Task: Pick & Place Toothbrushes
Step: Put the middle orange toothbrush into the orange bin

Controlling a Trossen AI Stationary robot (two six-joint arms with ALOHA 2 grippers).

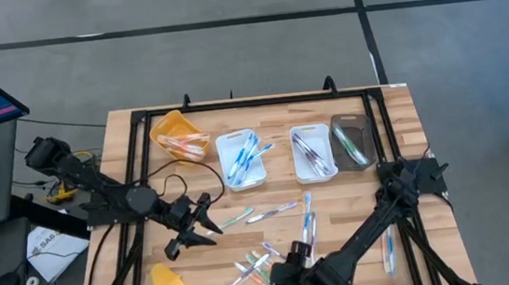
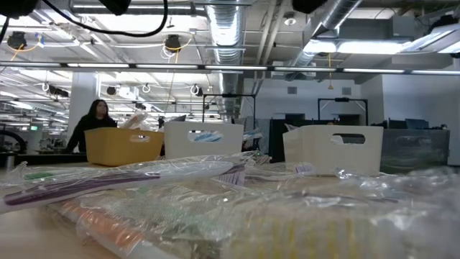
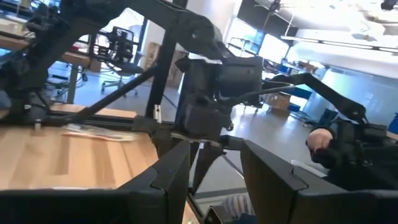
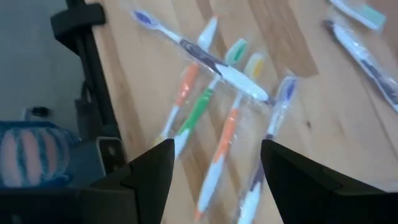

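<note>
left gripper (image 1: pixel 199 230): your left arm sits mid-left over the table, fingers spread, nothing in them.
right gripper (image 1: pixel 281 276): low at the front edge, above the loose pile; fingers (image 4: pixel 149 171) parted, nothing between them.
toothbrushes (image 1: pixel 257 264): you've got a wrapped cluster loose at front centre, a few more near the middle (image 1: pixel 275 212).
trays: yellow tray (image 1: pixel 177 134), two white trays (image 1: pixel 240 158), dark tray (image 1: pixel 353 140) along the back, each holding brushes.

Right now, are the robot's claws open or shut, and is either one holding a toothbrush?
Left claw: open, holding nothing, over bare table.
Right claw: open, holding nothing, hovering over the loose toothbrushes.
</note>
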